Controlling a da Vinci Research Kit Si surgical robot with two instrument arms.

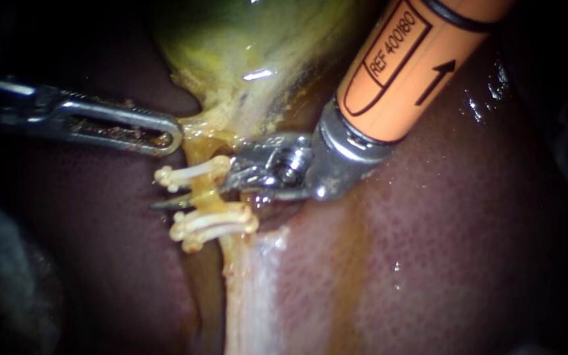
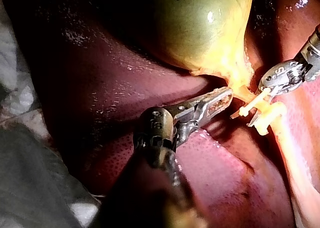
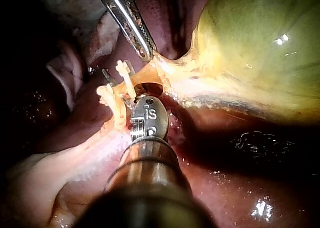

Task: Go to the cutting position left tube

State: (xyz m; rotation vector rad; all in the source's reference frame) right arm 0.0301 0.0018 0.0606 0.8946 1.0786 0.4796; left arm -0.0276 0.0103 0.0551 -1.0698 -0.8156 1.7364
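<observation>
here the right tool [image 1: 195, 189] gapes astride the tube [image 1: 206, 198] between clips [image 1: 215, 222].

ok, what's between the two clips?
A short stretch of tube, with a blade of the right instrument crossing it; endoscope view shows it.

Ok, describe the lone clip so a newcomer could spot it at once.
Start at the green gallbladder and follow the yellow tube running down from its neck. The lone clip is the first pale bar across it, between the gallbladder and the right instrument's open blades; the other clips sit bunched together beyond the blades.
</observation>
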